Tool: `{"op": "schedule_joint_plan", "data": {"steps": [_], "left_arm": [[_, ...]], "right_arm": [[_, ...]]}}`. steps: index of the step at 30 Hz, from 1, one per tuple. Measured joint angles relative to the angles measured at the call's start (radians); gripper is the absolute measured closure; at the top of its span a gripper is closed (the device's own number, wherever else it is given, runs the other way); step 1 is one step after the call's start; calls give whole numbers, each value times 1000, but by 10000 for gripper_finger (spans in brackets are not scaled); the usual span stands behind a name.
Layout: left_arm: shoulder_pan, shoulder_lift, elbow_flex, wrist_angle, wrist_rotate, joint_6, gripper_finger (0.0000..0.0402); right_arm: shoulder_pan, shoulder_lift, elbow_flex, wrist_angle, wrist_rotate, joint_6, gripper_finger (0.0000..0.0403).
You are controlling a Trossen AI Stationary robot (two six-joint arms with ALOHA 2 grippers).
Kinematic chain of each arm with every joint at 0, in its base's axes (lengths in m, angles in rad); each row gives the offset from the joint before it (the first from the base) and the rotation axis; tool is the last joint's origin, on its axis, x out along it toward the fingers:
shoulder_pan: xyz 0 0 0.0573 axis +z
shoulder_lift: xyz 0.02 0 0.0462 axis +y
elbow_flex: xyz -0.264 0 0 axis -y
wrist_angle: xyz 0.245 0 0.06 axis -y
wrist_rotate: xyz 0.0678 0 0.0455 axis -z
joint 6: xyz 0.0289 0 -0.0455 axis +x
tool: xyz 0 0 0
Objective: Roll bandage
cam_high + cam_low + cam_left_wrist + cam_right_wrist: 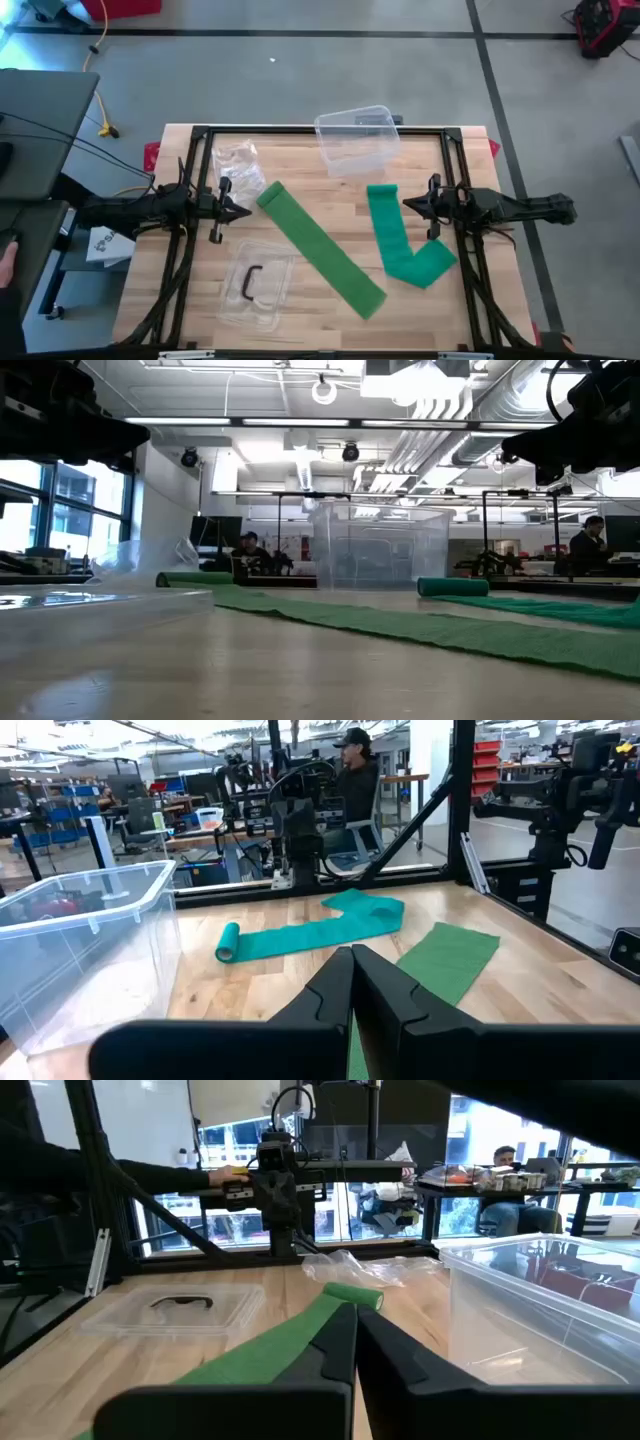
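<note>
Two green bandages are lying unrolled on the table [320, 310]. The long bandage [320, 249] is running diagonally across the middle; the bent bandage [405, 245] is lying by the right side. One lid [257, 285] is sitting nearest, one crumpled bag [237, 162] and one clear bin [355, 138] farther back. The left gripper [238, 203] and right gripper [412, 205] are hovering with fingers pressed together, holding nothing. No writing is showing legibly.
</note>
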Motion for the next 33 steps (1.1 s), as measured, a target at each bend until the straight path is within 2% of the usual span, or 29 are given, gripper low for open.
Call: {"op": "schedule_joint_plan", "data": {"steps": [30,33], "left_arm": [[0,0,0,0,1,0,397],[0,0,0,18,3,-47,397]], "right_arm": [[0,0,0,0,0,0,403],[0,0,0,0,0,0,403]]}}
